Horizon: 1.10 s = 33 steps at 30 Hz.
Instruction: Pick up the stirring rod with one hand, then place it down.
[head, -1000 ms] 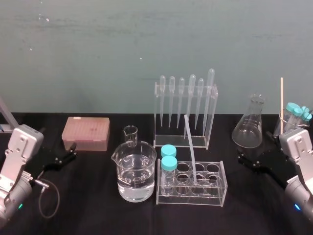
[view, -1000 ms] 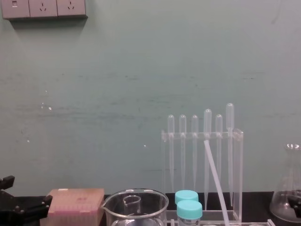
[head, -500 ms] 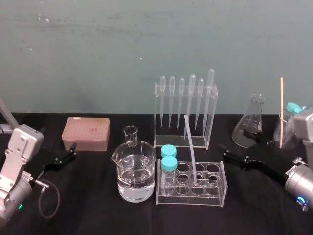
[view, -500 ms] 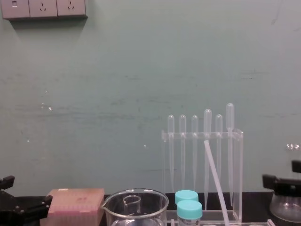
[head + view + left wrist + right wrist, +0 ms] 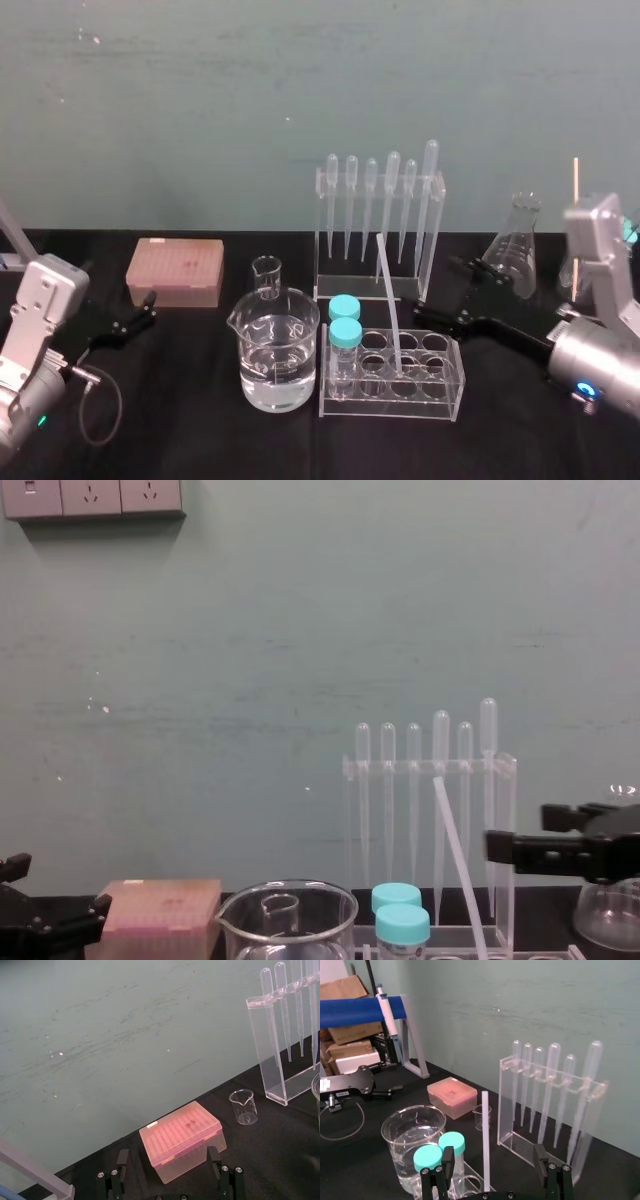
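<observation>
Though the stirring rod (image 5: 390, 305) leans near-upright, its foot blurs inside the tube rack (image 5: 452, 396); right tool (image 5: 434, 287) gapes empty, left tool (image 5: 152, 307) parked.

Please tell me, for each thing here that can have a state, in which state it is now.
Stirring rod: leaning, lower end in the tube rack, not gripped.
Right gripper: fingers open, near the rod.
Left gripper: fingers open, parked on the left side.
Large beaker: partly filled with clear liquid.
Small beaker: empty.
Two tubes: capped.
Pink box: closed.
</observation>
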Tool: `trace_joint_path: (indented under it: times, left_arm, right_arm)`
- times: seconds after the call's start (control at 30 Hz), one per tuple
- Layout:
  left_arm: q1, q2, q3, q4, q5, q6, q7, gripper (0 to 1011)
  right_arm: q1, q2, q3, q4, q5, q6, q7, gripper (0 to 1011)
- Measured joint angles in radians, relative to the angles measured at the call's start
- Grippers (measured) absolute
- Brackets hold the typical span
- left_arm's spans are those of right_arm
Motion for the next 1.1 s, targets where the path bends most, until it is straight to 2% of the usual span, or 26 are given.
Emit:
trace_joint_path:
  times: [0.23,0.53,0.8,1.1]
  left_arm:
    - [0.000,0.000,0.000,0.000,0.000,0.000,0.000,1000]
    - [0.000,0.000,0.000,0.000,0.000,0.000,0.000,1000]
    - [0.000,0.000,0.000,0.000,0.000,0.000,0.000,1000]
    - [0.000,0.000,0.000,0.000,0.000,0.000,0.000,1000]
  right_arm:
    - [0.094,-0.065,-0.050,0.093,-0.039,0.015,0.037,1003]
    - [0.165,-0.123,-0.084,0.185,-0.057,0.026,0.063,1003]
    - [0.198,-0.151,-0.096,0.232,-0.066,0.010,0.077,1003]
    - [0.197,-0.150,-0.095,0.230,-0.065,0.010,0.076,980]
